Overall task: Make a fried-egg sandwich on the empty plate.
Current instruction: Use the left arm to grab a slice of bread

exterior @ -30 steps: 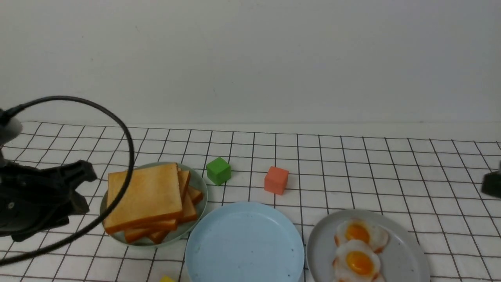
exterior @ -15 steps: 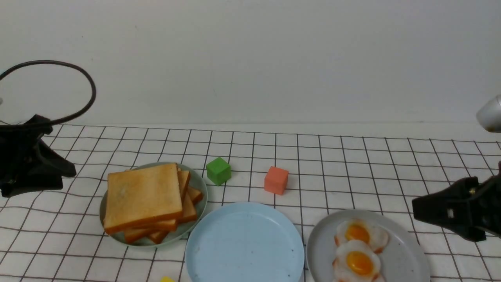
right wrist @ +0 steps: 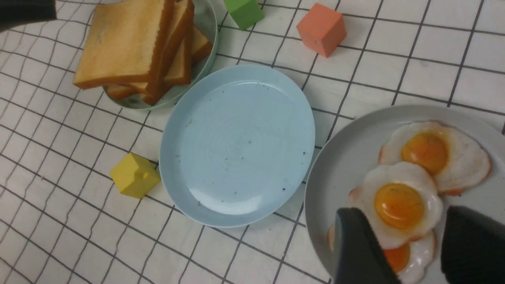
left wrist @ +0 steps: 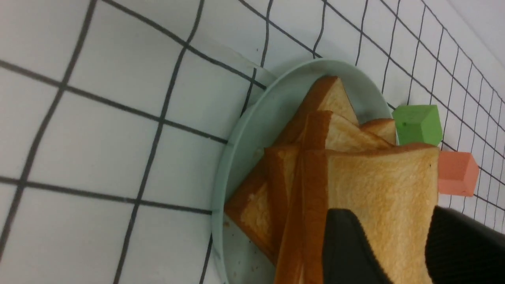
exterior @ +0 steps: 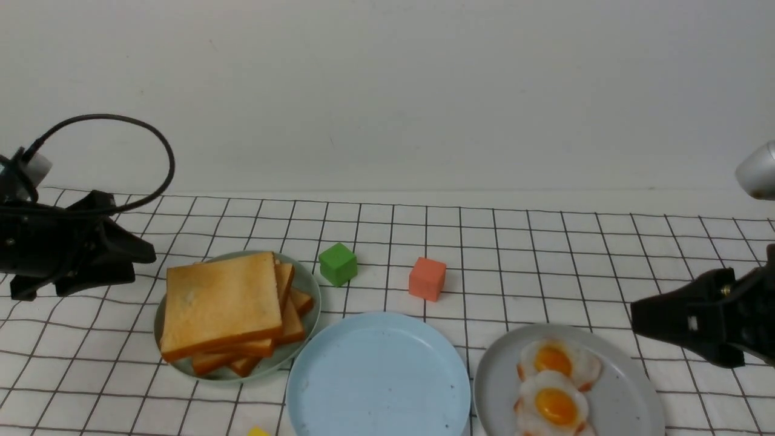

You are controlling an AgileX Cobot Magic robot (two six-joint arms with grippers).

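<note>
- The round, shallow light blue plate (exterior: 378, 375) lies bare on the white cloth with a black grid (exterior: 545, 254), at the near edge and midway between the two arms. It is the dial's centre below, with 12 o'clock pointing away from the robot.
- At 10 o'clock, just beside it, a round pale green plate (exterior: 307, 283) carries a pile of square golden-brown toast slices (exterior: 221, 303) with orange crusts. The slices are fanned, and the top one lies flat.
- At 4 o'clock a round grey plate (exterior: 629, 399) holds three white toy fried eggs with orange yolks (exterior: 556, 404), overlapping each other. Its rim is just beside the blue rim; I cannot tell whether they touch.
- A small green cube (exterior: 338, 263) stands at 11 o'clock and a small orange cube (exterior: 427, 278) at 1 o'clock, both apart from the plates.
- A small yellow block (right wrist: 135, 175) sits at 8 o'clock, just beside the blue rim.
- The left gripper (exterior: 140, 266) hangs at 10 o'clock, beyond the green plate and clear of it. Its black fingers (left wrist: 347, 252) stand apart and hold nothing. In the left wrist view the top toast slice shows through the gap.
- The right gripper (exterior: 636, 320) hangs at 3 o'clock, past the grey plate's outer edge. Its black fingers (right wrist: 359, 252) are parted and empty. In the right wrist view the eggs show between them.
</note>
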